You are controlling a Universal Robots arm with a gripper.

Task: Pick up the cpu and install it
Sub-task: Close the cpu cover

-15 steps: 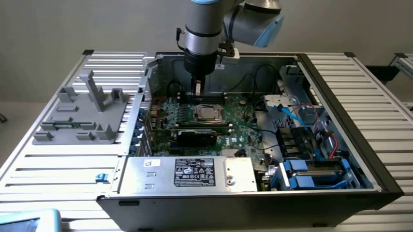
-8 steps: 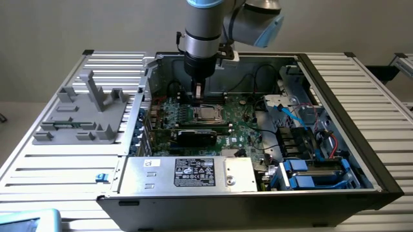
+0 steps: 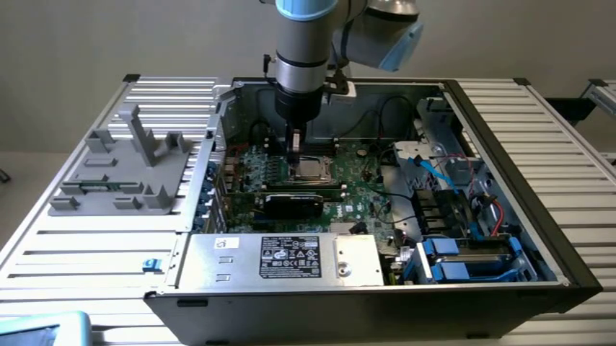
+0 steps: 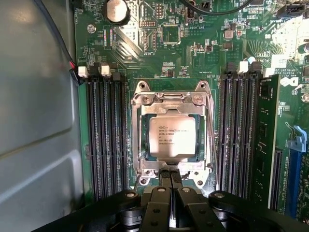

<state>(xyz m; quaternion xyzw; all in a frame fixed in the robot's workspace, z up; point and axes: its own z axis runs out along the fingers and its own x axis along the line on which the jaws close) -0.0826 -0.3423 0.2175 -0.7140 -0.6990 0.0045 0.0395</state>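
— Are the gripper [image 4: 170, 175] fingers [image 4: 164, 181] open?
— No. They are squeezed together and hold nothing.
— Where is the cpu [image 4: 172, 137]?
— Straight ahead, just past the fingertips. It lies flat inside the metal frame [image 4: 145, 104] on the green board [image 4: 183, 53]. The tips sit at the frame's near edge.

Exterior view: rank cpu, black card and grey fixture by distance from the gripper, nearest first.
1. cpu: seated in the socket, just below the gripper.
2. black card: on the board, next to the socket.
3. grey fixture: outside the case, on the table at the exterior view's left.
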